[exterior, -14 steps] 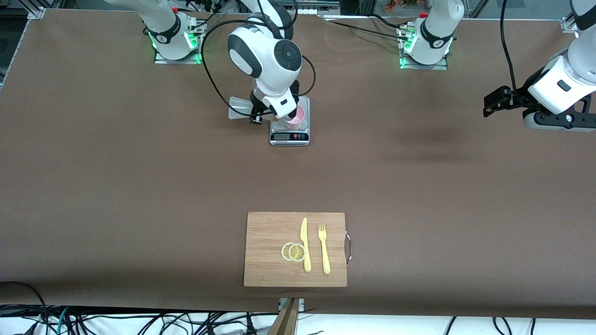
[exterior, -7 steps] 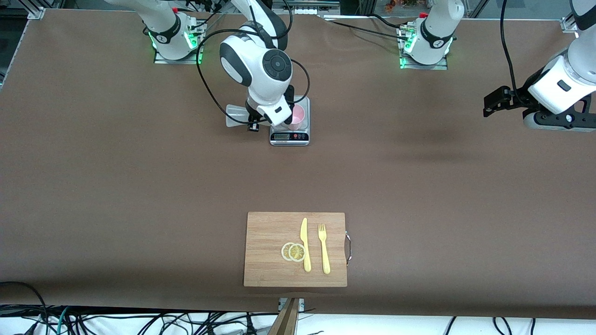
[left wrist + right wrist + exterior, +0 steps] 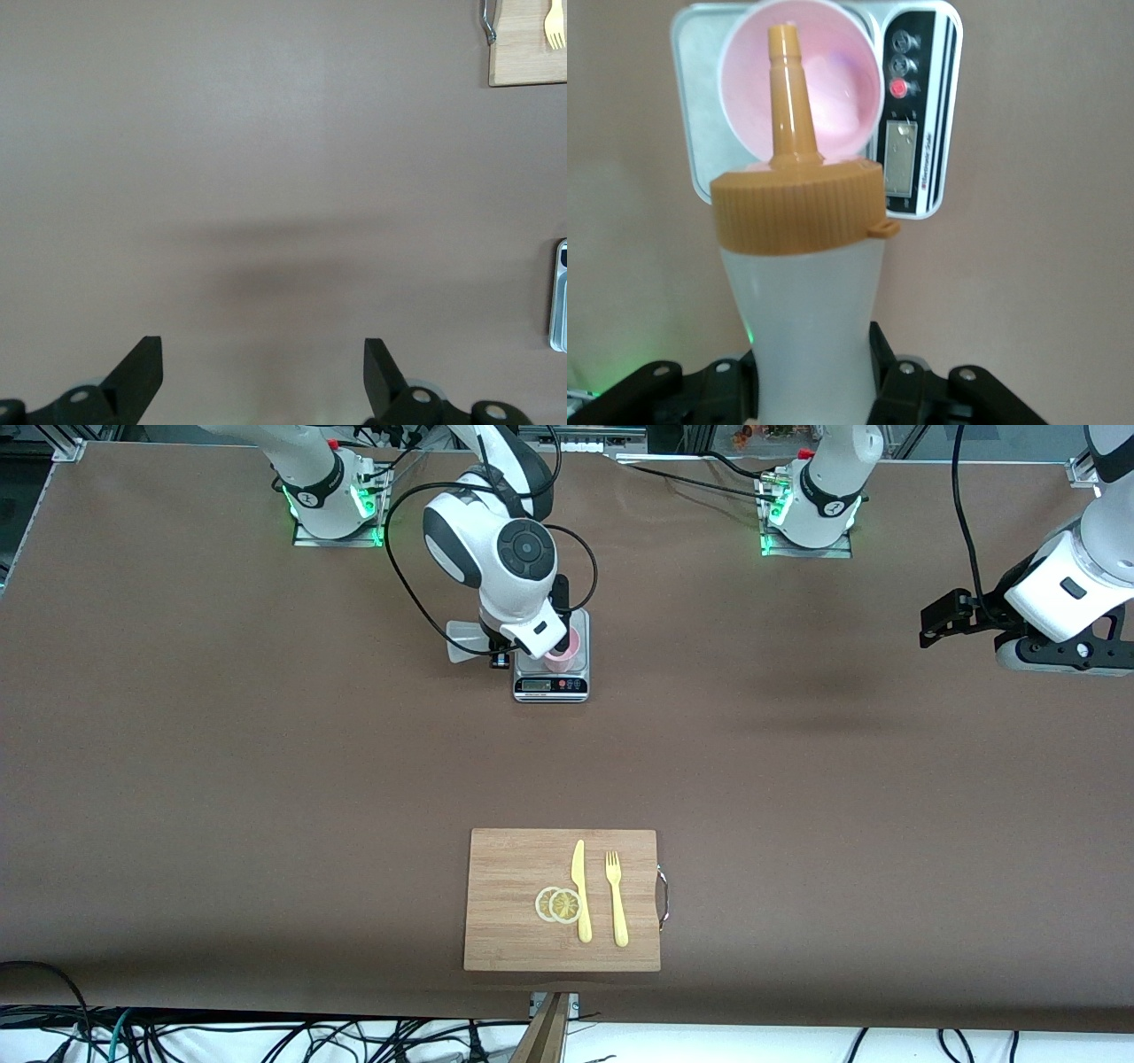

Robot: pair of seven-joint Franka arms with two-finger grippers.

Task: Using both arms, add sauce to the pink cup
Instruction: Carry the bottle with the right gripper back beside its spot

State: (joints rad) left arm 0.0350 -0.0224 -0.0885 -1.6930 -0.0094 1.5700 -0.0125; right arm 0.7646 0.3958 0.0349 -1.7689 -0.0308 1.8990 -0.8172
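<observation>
Sauce bottle [image 3: 799,292], clamped in your right hand [image 3: 811,381], tips nozzle-first over the pink cup [image 3: 799,75] on the scale [image 3: 551,676] to pour; your left hand [image 3: 263,376] waits wide, empty.

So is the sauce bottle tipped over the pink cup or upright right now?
Tipped: the right gripper holds the sauce bottle with its nozzle over the pink cup.
</observation>
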